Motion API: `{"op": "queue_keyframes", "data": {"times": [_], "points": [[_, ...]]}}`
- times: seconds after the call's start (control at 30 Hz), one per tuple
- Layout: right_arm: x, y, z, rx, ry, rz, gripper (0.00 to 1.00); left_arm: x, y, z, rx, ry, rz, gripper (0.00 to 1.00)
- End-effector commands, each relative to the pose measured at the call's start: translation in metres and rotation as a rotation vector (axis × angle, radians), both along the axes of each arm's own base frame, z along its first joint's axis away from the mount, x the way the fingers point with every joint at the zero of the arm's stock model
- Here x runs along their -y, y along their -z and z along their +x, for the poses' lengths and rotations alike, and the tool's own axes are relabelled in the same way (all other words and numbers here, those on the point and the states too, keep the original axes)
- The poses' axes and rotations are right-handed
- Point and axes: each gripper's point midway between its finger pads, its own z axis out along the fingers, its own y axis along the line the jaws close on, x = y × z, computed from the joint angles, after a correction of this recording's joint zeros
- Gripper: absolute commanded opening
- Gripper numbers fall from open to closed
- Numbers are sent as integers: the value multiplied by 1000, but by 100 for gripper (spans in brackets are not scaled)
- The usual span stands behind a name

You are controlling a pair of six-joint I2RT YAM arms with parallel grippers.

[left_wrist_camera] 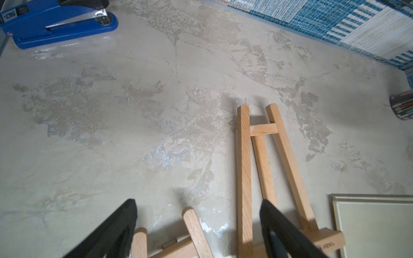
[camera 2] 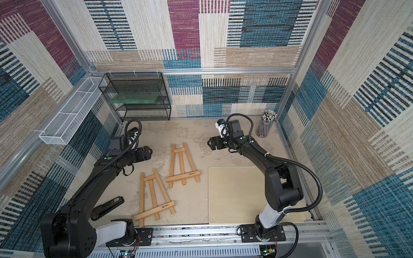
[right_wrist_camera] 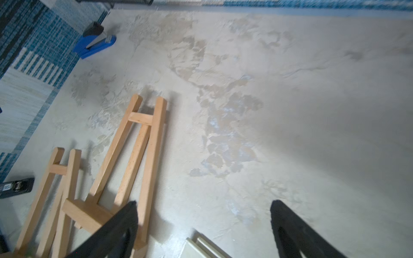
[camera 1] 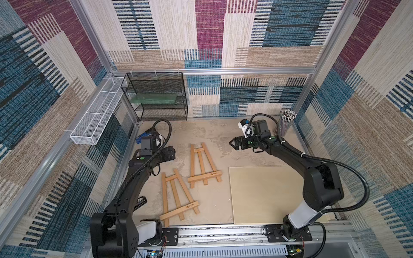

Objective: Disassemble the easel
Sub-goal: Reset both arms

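Observation:
Two small wooden easels lie flat on the table in both top views. The far easel (camera 1: pixel 204 177) (camera 2: pixel 182 176) sits mid-table and the near easel (camera 1: pixel 178 211) (camera 2: pixel 154 210) lies closer to the front rail. My left gripper (camera 1: pixel 172 153) (left_wrist_camera: pixel 199 214) hovers open to the left of the far easel, above the near easel's top end (left_wrist_camera: pixel 194 230), with nothing between its fingers. Over on the right of the far easel (right_wrist_camera: pixel 152 156), my right gripper (camera 1: pixel 233 143) (right_wrist_camera: pixel 203 207) is also open and empty, above bare table.
A flat beige board (camera 1: pixel 266 194) lies at the front right. A black mesh shelf (camera 1: pixel 156 96) and a white wire basket (camera 1: pixel 98 116) stand at the back left. A pencil cup (camera 1: pixel 286 122) is at the back right. A blue stapler (left_wrist_camera: pixel 55 22) and a black stapler (camera 1: pixel 140 200) lie by the left wall.

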Motion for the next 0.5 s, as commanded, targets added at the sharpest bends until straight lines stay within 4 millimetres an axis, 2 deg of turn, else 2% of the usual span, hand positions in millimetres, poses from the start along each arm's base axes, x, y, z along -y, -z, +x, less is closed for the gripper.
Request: {"op": "queue_keyframes", "data": {"times": [0.0, 0.23, 0.33, 0.47], "points": [[32, -18, 14, 138, 56, -34, 95, -13, -8, 18, 127, -11, 77, 90], [112, -5, 21, 192, 257, -96, 95, -34, 12, 27, 187, -45, 134, 91], [137, 0, 20, 243, 339, -124, 95, -42, 18, 31, 203, -70, 161, 91], [158, 7, 9, 347, 391, -143, 95, -51, 28, 29, 210, -104, 185, 91]]}}
